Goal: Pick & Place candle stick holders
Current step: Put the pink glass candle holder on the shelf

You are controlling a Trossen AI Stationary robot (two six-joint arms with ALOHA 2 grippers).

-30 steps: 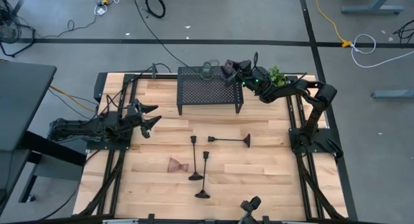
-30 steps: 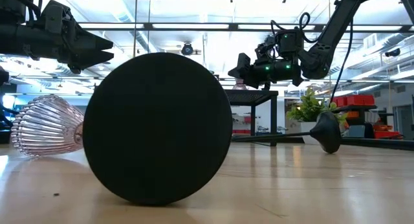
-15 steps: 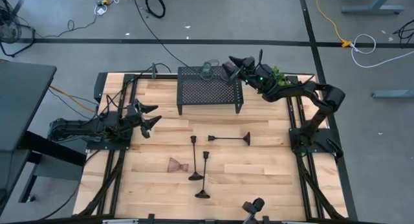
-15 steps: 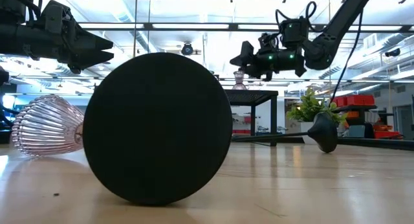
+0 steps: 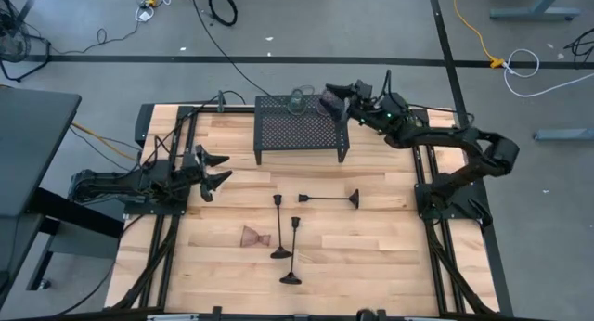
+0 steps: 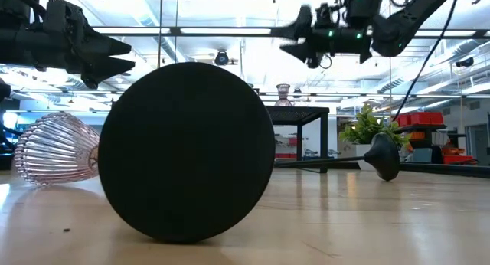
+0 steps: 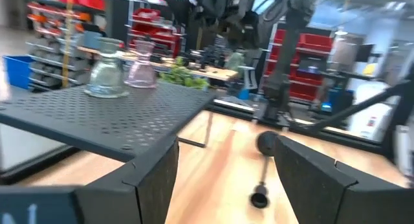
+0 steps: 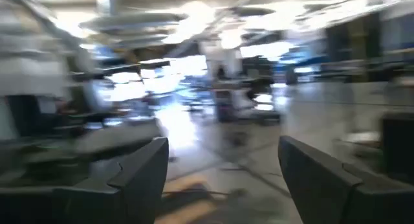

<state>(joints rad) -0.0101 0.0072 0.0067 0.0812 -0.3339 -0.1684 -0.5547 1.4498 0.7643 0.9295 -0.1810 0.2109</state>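
— Where are the candle stick holders?

— Two glass holders (image 5: pixel 299 100) stand on the black mesh rack (image 5: pixel 300 130) by the surface's (image 5: pixel 390 247) far edge. A pinkish glass holder (image 5: pixel 255 237) lies near the middle, beside two black stems (image 5: pixel 278 226) lying flat; a third stem (image 5: pixel 329 201) lies flat behind them.

— And the hands?

— The right hand (image 5: pixel 336 92) hovers above the rack's right end, fingers apart, empty. The left hand (image 5: pixel 215 170) hangs over the left edge, fingers apart, empty.

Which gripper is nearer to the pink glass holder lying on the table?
The left gripper; it hovers just up and left of the pink glass holder. The right gripper is far off, above the mesh rack.
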